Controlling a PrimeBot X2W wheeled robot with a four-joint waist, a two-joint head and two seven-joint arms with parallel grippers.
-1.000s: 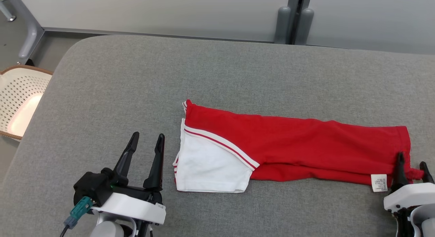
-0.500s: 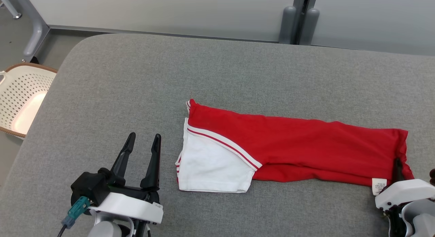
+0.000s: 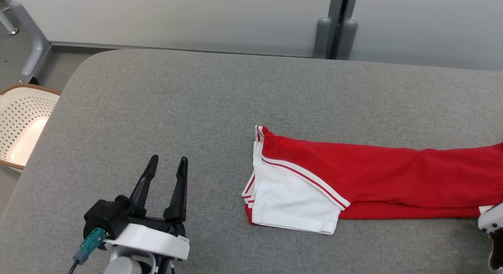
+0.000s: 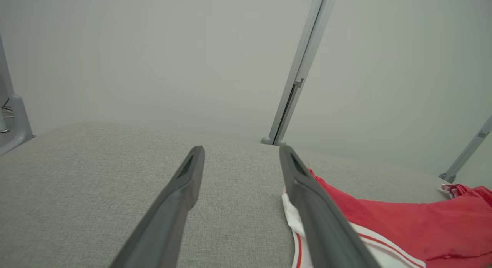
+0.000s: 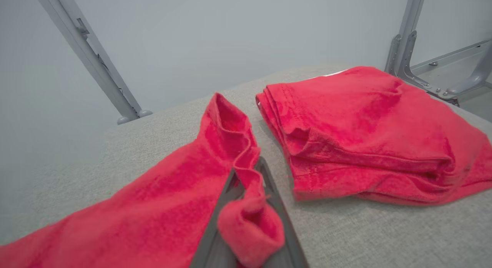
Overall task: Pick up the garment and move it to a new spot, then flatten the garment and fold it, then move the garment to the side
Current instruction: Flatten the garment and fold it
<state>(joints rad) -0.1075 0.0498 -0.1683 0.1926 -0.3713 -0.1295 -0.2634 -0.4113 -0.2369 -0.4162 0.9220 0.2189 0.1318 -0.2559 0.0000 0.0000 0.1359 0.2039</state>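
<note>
Grey fabric desk [image 3: 157,109]: long red-and-white folded garment [image 3: 373,175] (hem bunched), apparently pinched by right gripper [image 5: 249,170]; left gripper [image 3: 169,159] spread, empty.

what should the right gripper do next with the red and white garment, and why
Probably drag the pinched end a short way to the robot's right, then let go. The right gripper is shut on the red hem of the red-and-white garment, a long folded strip on the grey cushion. A folded red pile lies close beside that end, and the left gripper is open, clear of the cloth.
</note>
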